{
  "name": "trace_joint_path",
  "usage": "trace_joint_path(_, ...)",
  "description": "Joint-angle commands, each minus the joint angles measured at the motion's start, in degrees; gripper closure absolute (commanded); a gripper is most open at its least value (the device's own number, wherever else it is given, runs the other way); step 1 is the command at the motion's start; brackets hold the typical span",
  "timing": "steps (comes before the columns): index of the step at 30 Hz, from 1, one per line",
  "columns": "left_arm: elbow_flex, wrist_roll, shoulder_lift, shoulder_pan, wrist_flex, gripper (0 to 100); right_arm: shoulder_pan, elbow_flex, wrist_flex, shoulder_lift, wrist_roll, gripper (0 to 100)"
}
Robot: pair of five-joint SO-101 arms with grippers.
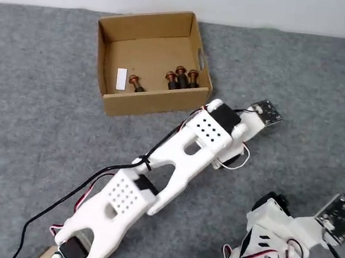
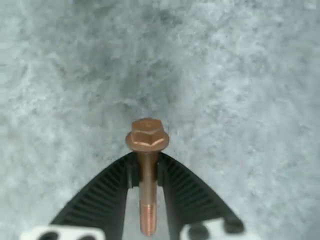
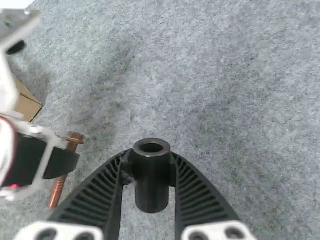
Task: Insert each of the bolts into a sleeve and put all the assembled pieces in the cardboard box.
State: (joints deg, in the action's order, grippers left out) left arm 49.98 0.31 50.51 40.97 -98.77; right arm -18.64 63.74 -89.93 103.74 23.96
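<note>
My left gripper (image 2: 147,161) is shut on a copper bolt (image 2: 147,137), gripping its shank just under the hex head, above grey carpet. My right gripper (image 3: 150,159) is shut on a black sleeve (image 3: 151,182), held upright with its open bore facing up. The right wrist view also shows the bolt (image 3: 56,192) in the left arm's fingers (image 3: 59,163), a short way beside the sleeve. In the high view the cardboard box (image 1: 154,101) sits at the back with several assembled pieces (image 1: 181,77) inside. The left arm (image 1: 213,130) stretches to just in front of the box.
Grey carpet (image 1: 30,119) covers the table. The right arm (image 1: 273,234) stands at the front right. A corner of the box (image 3: 25,102) lies close behind the left gripper. A white label (image 1: 121,78) lies on the box floor.
</note>
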Motion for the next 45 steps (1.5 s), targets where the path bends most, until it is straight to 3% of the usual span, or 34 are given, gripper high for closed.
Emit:
trace_joint_path(1,-8.4,2.7,-13.4,-0.6,-1.8,100,0.7,-0.4,1.6,0.0,-0.2,99.1)
trace_joint_path(9,-22.6,2.8,-37.7,-0.8,-1.7,100,1.1,-0.4,1.6,0.0,-0.3,99.1)
trace_joint_path(19,-40.9,2.8,-61.5,-0.8,-1.1,100,10.3,-0.4,1.8,0.0,-1.8,99.1)
trace_joint_path(29,-65.5,6.0,-93.1,-1.5,14.1,100,24.1,-0.3,1.9,0.0,-1.9,99.1)
trace_joint_path(34,-78.2,6.1,-105.7,-8.9,18.1,100,33.1,0.2,2.3,0.0,-1.9,99.1)
trace_joint_path(38,-88.0,6.0,-115.8,-15.3,26.7,100,36.4,1.0,2.8,0.0,-1.9,99.1)
trace_joint_path(45,-101.7,6.5,-129.4,-16.2,32.9,100,44.8,2.4,5.0,0.0,-4.3,99.0)
